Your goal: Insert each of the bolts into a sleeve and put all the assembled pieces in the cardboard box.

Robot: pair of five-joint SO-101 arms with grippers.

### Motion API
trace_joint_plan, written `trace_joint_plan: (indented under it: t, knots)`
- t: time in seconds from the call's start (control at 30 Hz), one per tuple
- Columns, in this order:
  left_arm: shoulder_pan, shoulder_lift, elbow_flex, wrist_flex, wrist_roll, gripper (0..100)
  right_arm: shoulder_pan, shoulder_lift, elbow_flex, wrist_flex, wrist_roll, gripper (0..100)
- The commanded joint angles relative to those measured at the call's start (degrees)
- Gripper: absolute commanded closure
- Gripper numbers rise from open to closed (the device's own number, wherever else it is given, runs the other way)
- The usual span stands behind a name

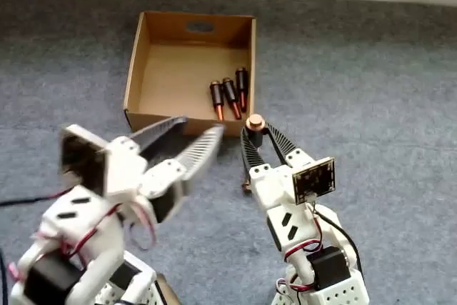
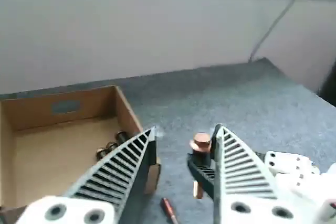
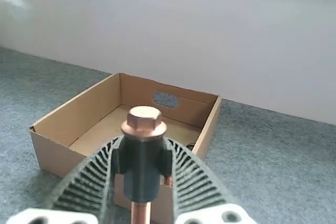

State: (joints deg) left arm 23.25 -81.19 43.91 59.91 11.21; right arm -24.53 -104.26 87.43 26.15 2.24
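Three assembled pieces (image 1: 230, 98) lie in cardboard box (image 1: 136, 69), just ahead of right gripper (image 1: 258, 132). It clamps fourth: bolt (image 3: 144, 120) seated in dark sleeve (image 3: 140, 169) (head up), not yet boxed. Beside it left gripper (image 1: 200, 125), spread wide, empty. Remaining, likely: drop fourth in, then box bolt still on table, seated in a sleeve.

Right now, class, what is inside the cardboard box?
Three assembled pieces lie side by side near the cardboard box's right wall. The left hand covers only the outside of its near wall, so the box floor is in view. The right hand grips a fourth piece.
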Motion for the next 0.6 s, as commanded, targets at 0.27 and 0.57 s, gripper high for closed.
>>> trace_joint_plan:
  t: [0.27, 0.57]
  knots:
    - [-40.40, -6.73, 24.92, 3.16, -0.70, 97, -0.40, 3.91, -7.34, -0.22, 0.26, 99.2]
    - [-38.46, -12.62, 46.20, -9.76, -13.80, 97, -0.40, 37.32, -37.41, 4.35, -4.48, 99.2]
